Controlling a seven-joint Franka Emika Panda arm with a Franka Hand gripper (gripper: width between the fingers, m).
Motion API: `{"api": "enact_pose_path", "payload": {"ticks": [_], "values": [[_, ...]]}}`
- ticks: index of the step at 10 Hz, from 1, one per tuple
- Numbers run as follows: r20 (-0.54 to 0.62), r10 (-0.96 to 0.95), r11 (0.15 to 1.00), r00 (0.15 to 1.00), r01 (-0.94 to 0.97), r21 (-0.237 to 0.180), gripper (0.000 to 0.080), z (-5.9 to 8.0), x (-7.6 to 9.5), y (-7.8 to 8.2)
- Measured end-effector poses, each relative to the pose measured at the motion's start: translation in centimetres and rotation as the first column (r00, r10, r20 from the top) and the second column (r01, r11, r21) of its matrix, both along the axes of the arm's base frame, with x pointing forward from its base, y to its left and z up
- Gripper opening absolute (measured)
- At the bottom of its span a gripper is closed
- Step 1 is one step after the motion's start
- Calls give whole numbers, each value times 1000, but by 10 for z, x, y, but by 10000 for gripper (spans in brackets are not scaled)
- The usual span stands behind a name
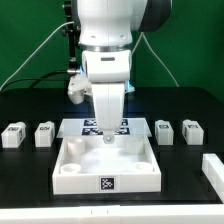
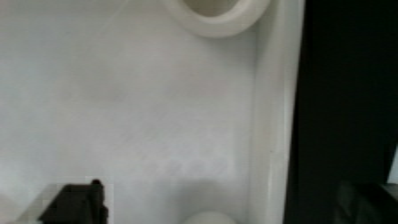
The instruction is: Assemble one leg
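Four small white tagged legs stand in a row on the black table: two at the exterior view's left (image 1: 12, 133) (image 1: 44, 132) and two at its right (image 1: 164, 131) (image 1: 191, 131). The large white panel (image 1: 72, 172) with raised walls lies in the middle front. My gripper (image 1: 107, 138) points straight down, low over the panel's far part. It is open and holds nothing. In the wrist view the panel's surface (image 2: 143, 110) fills the left and middle, with one round socket (image 2: 222, 12) and another pale round shape (image 2: 210, 216) between my fingers. Two dark fingertips show.
The marker board (image 1: 122, 127) lies just behind the panel, partly hidden by my gripper. Another white part (image 1: 212, 168) sits at the exterior view's right edge. A green wall stands behind the table.
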State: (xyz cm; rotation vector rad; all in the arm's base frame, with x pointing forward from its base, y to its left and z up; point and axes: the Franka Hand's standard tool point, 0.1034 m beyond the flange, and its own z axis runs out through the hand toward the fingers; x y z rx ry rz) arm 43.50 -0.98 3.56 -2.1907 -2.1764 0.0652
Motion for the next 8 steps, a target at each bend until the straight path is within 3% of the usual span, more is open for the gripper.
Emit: {"api": "enact_pose_path", "payload": {"ticks": [3,6,8], "values": [[-3,-2,1000,1000,2,0,650,-1,-1,-2],[-14,-17,1000,1000,17,12,650,-23,-15,-10],[-16,-25,1000,1000,25,16,650,-29,-11,-9]]}}
